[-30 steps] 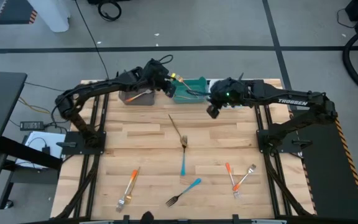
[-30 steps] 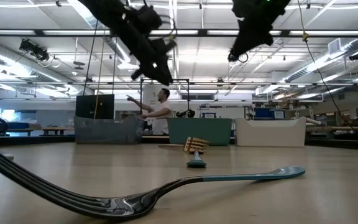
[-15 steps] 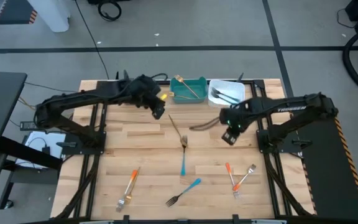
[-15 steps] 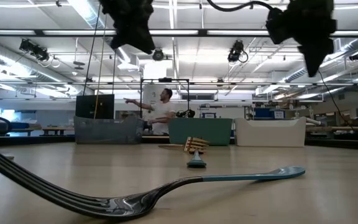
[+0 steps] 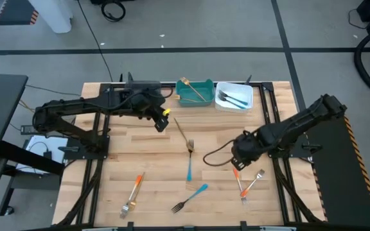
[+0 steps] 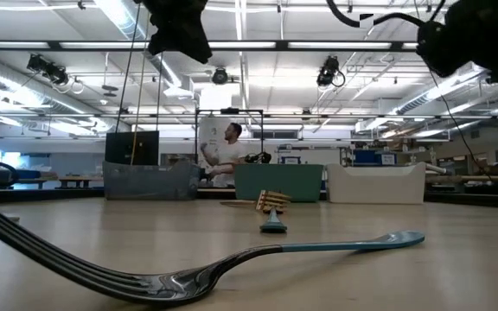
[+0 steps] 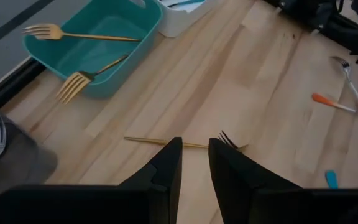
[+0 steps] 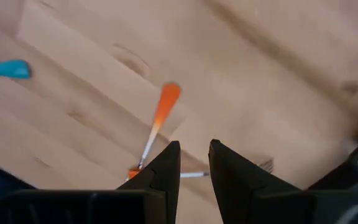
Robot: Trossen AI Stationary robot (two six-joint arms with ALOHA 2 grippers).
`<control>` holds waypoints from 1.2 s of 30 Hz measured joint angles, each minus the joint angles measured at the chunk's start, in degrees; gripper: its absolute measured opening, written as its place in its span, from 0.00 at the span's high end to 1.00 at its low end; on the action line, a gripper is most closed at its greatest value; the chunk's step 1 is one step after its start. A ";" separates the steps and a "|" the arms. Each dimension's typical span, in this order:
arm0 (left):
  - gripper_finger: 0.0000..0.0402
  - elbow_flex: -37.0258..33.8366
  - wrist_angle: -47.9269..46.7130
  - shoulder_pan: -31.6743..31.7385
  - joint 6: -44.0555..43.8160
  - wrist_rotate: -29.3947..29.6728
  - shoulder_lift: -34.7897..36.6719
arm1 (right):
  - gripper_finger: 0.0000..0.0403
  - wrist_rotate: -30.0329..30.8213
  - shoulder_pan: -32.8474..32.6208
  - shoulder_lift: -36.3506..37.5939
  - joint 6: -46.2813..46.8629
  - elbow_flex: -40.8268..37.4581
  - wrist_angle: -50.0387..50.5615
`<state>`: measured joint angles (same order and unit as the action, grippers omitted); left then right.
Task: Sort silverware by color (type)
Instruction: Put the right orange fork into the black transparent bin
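Observation:
Forks lie flat on the table: two gold ones [image 5: 184, 133], two blue-handled [image 5: 189, 165] [image 5: 190, 197] and three orange-handled [image 5: 133, 191] [image 5: 237, 181]. At the far edge, a teal bin [image 5: 194, 92] holds gold forks [image 7: 79, 36] and a white bin [image 5: 234, 96] holds blue-handled forks. My left gripper [image 5: 161, 122] hangs above a gold fork [image 7: 148, 140], fingers narrowly open, holding nothing. My right gripper [image 5: 239, 160] hovers over the right orange forks [image 8: 160, 115], narrowly open and empty.
A grey bin [image 7: 5, 155] with a silver fork sits left of the teal bin, mostly under my left arm. A cable loops in the air near the right gripper [image 5: 214, 157]. In the low view, a person stands in the room far behind the bins [image 6: 223, 155].
My left gripper drew back from the teal bin toward the near edge and stopped above a gold fork. My right gripper swung from the white bin toward the near edge and came down over the right orange forks. A gold fork now lies in the teal bin.

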<state>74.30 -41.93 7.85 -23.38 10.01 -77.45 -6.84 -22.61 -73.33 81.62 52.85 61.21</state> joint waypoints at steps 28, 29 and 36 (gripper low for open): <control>0.78 0.00 0.13 -7.49 -0.37 -0.17 -0.24 | 0.75 -1.17 -21.64 -16.80 -36.82 -3.68 -13.75; 0.78 0.00 0.15 -7.49 -0.42 -0.15 -0.24 | 0.75 -1.17 -22.05 -17.53 -38.69 -3.68 -13.85; 0.78 0.00 0.23 -7.49 -0.46 -0.15 -0.26 | 0.76 1.03 -23.67 -21.10 -45.17 -3.68 -13.63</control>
<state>74.30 -41.70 0.36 -23.83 9.87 -77.71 -5.81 -46.28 -94.44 36.45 49.17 47.58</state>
